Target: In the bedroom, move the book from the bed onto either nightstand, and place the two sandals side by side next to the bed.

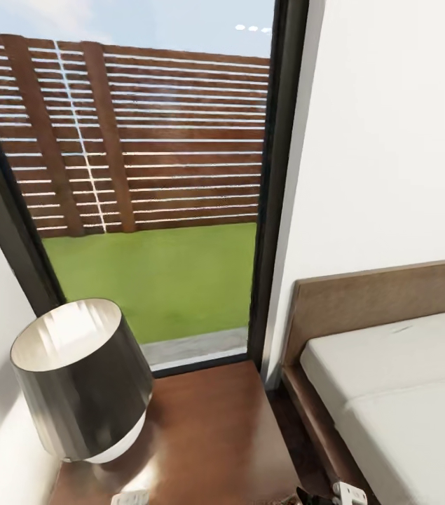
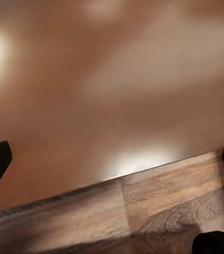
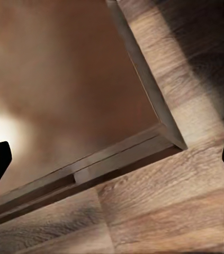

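A tall window fills the bedroom's far wall. The bed lies at right; the nightstand beside it carries a lamp at its left edge. Both claws hover released over the nightstand: left gripper, right gripper.

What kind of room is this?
Likely a bedroom: a bed with a wooden headboard against the white wall, a glossy nightstand beside it carrying a lamp, and a tall window facing a lawn and slatted fence.
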{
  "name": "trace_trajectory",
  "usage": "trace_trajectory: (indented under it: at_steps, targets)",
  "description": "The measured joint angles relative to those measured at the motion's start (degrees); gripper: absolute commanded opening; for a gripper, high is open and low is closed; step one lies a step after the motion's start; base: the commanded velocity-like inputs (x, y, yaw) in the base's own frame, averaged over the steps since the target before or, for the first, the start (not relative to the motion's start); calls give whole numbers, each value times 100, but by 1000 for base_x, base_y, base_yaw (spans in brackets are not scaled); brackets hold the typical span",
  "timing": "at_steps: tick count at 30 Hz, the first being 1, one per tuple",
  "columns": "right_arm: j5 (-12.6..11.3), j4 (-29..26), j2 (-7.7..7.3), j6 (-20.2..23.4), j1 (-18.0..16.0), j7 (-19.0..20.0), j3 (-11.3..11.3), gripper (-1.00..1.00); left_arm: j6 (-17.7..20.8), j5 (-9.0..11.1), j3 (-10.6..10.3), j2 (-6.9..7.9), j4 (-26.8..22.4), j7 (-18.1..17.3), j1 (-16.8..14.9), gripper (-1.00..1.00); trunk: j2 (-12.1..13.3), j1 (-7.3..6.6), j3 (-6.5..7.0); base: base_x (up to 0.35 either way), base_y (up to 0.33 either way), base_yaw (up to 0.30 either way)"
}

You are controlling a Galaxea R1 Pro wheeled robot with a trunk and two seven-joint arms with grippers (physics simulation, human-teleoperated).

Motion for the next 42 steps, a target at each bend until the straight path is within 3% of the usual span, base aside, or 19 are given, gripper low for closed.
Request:
trace_trajectory:
  at_steps: [11, 15, 18, 22, 23, 24, 28, 30, 34, 42]
  targets:
    - [-9, 0, -4, 4, -2, 32, 0, 100, 0, 0, 0, 0, 0, 0, -1, 100, 0, 0, -29, 0, 0, -242]
    - [-22, -3, -207, 18, -4, 132, -3, 100, 4, -2, 4, 2, 0, -17, 1, 100, 0, 0, -39, 0, 0, -237]
    - [-39, -5, -412, 29, -3, 517, -8, 100, 4, -11, 6, 2, -8, -49, 0, 100, 0, 0, -47, 0, 0, -237]
    - [-73, -1, -851, 86, -3, 1275, -18, 100, 3, -24, -3, 2, -16, -187, 1, 100, 0, 0, -57, 0, 0, -212]
    - [-82, 0, -980, 97, -2, 1476, -19, 100, 3, -25, -9, 2, -20, -300, 2, 100, 0, 0, -59, 0, 0, -194]
    - [-98, 2, -1193, 111, -3, 1770, -35, 100, 9, -30, -19, 3, -29, -705, 1, 100, 0, 0, -62, 0, 0, -193]
    - [-90, 2, -1307, 112, -3, 1896, -24, 100, 34, -29, -10, -3, -169, -1168, -11, 100, 0, 0, -72, 0, 0, -191]
    - [-98, 2, -1378, 113, -2, 1919, -34, 100, 89, -24, 0, -7, -529, -1292, -20, 100, 0, 0, -76, 0, 0, -193]
    - [-114, 3, -1549, 117, -2, 1966, -37, 100, 740, -35, -35, -48, -1081, -1363, -22, 100, 0, 0, -87, 0, 0, -199]
    - [-110, 6, -1655, 129, -1, 2404, -36, 100, 949, -39, -40, -42, -1164, -1356, -23, 100, 0, 0, -109, 0, 0, -199]
